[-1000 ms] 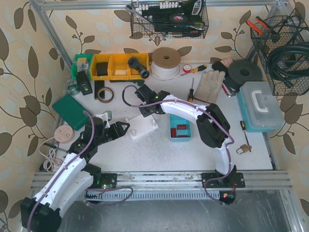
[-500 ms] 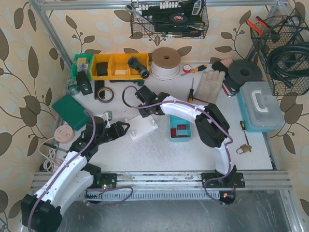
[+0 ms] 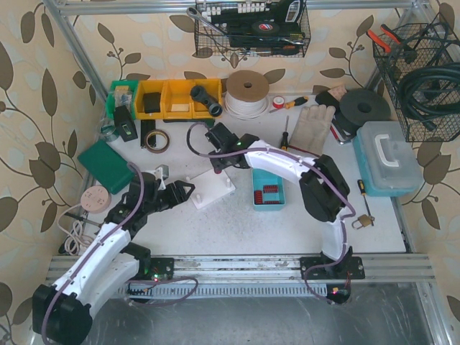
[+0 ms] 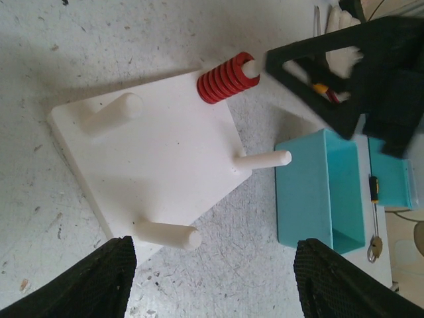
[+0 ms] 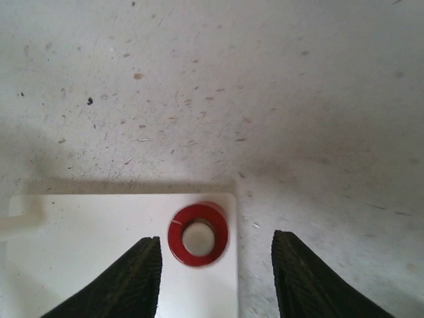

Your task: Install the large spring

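Note:
The large red spring (image 4: pixel 225 78) sits over a peg at the far corner of the white peg plate (image 4: pixel 159 159), with the peg tip showing through its middle. In the right wrist view the spring (image 5: pixel 197 234) rings the peg at the plate's (image 5: pixel 99 265) corner. My right gripper (image 5: pixel 215 278) is open and hovers above the spring with a finger on each side, not touching it. In the top view the spring's red end shows below the right gripper (image 3: pixel 218 165). My left gripper (image 4: pixel 211 278) is open and empty at the plate's near edge, and it also shows in the top view (image 3: pixel 188 191).
A teal bin (image 3: pixel 267 188) of small red parts stands right of the plate (image 3: pixel 213 192). A green case (image 3: pixel 104 165) lies at the left. A teal toolbox (image 3: pixel 388 158) and a padlock (image 3: pixel 362 220) are at the right. Yellow bins, tape, a wire spool and gloves line the back.
My right gripper has shifted slightly right and toward the back, over the plate's far corner. My left arm has barely moved.

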You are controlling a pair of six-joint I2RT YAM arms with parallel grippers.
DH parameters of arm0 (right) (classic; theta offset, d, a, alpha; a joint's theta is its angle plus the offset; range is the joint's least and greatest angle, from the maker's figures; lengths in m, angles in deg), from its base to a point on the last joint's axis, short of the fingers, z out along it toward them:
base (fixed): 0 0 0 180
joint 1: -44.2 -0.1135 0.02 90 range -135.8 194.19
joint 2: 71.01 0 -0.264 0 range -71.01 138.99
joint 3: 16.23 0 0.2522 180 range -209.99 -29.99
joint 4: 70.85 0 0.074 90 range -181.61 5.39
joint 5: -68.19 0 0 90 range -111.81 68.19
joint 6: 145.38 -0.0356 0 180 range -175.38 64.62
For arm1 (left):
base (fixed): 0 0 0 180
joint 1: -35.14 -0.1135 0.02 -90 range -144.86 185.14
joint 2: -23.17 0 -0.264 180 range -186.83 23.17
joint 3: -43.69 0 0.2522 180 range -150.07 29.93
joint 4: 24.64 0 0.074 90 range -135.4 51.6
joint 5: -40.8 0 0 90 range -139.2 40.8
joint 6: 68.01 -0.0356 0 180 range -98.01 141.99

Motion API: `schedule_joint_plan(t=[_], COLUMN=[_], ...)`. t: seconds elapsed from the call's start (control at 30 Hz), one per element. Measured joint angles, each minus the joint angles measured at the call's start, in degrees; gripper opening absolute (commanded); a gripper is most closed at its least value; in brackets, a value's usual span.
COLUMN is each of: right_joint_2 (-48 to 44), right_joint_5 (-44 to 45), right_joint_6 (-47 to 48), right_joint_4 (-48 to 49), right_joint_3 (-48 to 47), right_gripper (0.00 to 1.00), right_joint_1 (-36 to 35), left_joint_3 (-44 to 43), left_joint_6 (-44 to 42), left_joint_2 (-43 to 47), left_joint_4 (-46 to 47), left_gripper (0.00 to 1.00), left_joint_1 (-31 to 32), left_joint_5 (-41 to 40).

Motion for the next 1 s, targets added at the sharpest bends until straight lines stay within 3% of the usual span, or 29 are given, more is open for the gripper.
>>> schedule_joint_plan(t=[0.13, 0.33, 0.63, 0.77, 1.0], right_joint_2=[-7.0, -25.7, -51.9, -56.4, -54.9], right_joint_5=[2.6, 5.0, 0.2, -5.0, -13.4], right_joint_6=[-1.3, -4.6, -10.3, -9.1, -6.6], right_joint_4=[-1.1, -0.2, -0.7, -2.4, -5.5], right_joint_3=[2.8, 14.9, 36.6, 40.7, 44.4], right_gripper=[0.52, 0.53, 0.54, 0.53, 0.49], right_joint_1=[0.6, 3.2, 16.1, 17.3, 18.6], left_joint_3=[0.0, 0.0, 0.2, 0.3, 0.7], left_joint_6=[0.0, 0.1, 0.0, 0.0, 2.5], left_joint_2=[-2.3, -4.4, -1.7, 1.2, 1.4], left_joint_4=[1.2, 2.7, 3.5, 3.4, 3.5], left_gripper=[0.7, 0.76, 0.79, 0.8, 0.8], left_joint_1=[0.0, 0.0, 0.2, 1.6, 2.0], left_joint_5=[1.5, 4.1, 5.2, 3.2, -1.2])
